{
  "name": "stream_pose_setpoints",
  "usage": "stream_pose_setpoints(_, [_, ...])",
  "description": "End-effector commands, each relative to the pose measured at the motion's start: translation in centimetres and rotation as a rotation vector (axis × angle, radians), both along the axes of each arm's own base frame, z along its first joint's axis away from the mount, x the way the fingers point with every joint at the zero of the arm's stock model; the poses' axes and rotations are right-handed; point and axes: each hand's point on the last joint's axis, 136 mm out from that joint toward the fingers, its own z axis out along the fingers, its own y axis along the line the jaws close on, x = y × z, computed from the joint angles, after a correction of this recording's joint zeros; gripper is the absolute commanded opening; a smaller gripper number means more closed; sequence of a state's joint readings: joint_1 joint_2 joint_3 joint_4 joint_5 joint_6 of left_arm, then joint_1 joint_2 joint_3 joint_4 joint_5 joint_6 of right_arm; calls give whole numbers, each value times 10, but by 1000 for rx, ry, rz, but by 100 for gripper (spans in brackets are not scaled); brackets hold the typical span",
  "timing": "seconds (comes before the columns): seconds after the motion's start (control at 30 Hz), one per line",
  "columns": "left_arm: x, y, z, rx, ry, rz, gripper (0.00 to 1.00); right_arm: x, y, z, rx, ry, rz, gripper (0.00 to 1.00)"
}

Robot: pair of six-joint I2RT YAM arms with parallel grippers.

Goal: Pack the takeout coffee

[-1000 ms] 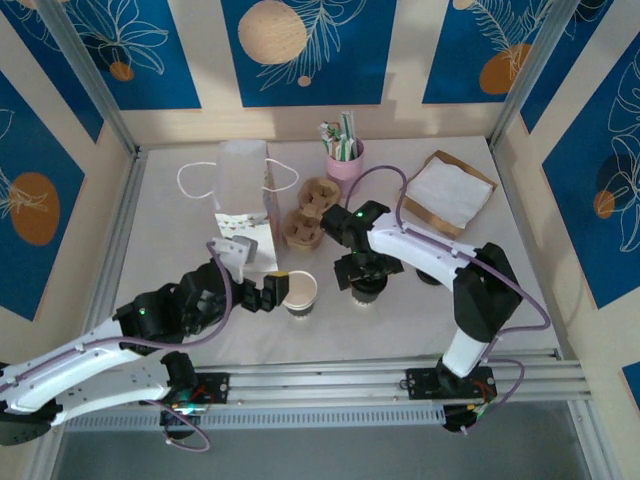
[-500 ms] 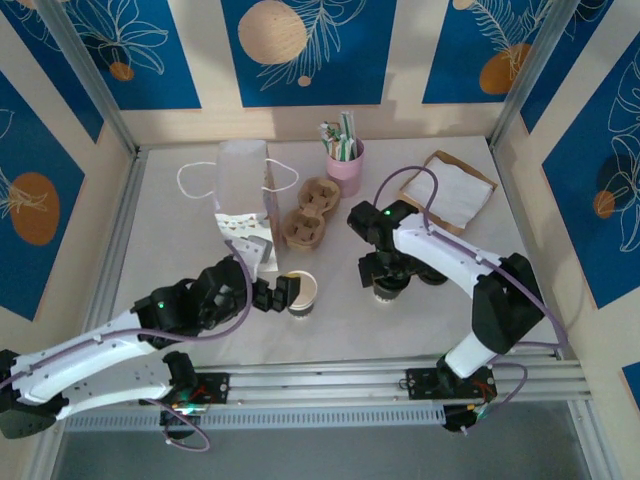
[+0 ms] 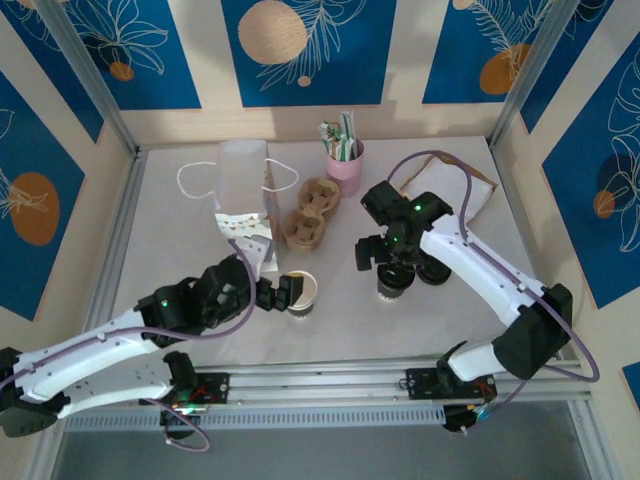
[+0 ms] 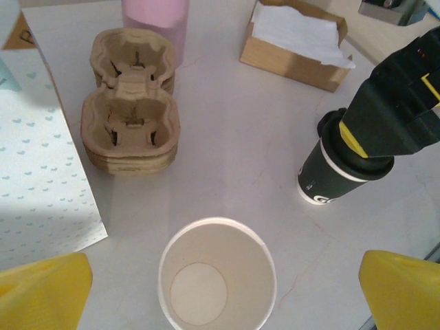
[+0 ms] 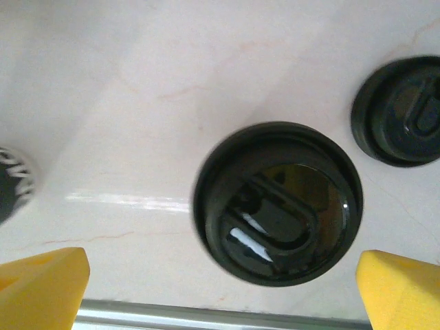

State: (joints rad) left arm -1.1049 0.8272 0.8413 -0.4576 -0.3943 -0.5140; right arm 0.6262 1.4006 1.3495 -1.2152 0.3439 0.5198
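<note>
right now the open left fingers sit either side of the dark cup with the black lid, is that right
No. The cup between the open left fingers is the lidless white paper cup with a cream inside, as the left wrist view shows. The dark paper cup with the round black plastic lid stands apart, below the open right fingers.

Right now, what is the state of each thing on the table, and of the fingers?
Carrier: both holes empty.
Coffee cup: upright, lid on, outside the carrier.
White cup: upright, no lid, empty.
Paper bag: standing upright.
Spare lid: lying flat, off any cup.
Left fingers: open, holding nothing.
Right fingers: open, above the coffee cup.
</note>
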Motion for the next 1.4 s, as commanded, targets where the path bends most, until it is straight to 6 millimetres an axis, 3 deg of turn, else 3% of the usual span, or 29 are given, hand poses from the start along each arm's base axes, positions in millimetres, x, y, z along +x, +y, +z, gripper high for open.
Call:
stream_pose_setpoints(0.0, [-2,10,10,-24,-27,22,100,-7,28,25,141,-15,56,100])
stream_pose_setpoints(0.13, [-4,24,4,-23,-22,58,100,0,59,40,252,-37,74,100])
stream_pose_setpoints(0.3, [-7,41,-7,-27,-2,100,100,24,84,38,291,-48,22,100])
stream_pose_setpoints(0.53, [-11,55,-11,-49,-3,126,100,64,99,9,240,-26,-120,100])
stream_pose_setpoints(0.8, [-10,53,-10,-46,-10,123,100,104,121,-25,204,7,-206,99])
stream_pose_setpoints(1.13, [-10,51,-9,-49,-14,115,100,136,134,-62,163,42,-266,99])
stream_pose_setpoints(1.37, [-9,46,-9,-48,-11,108,100,148,129,-87,99,70,-289,97])
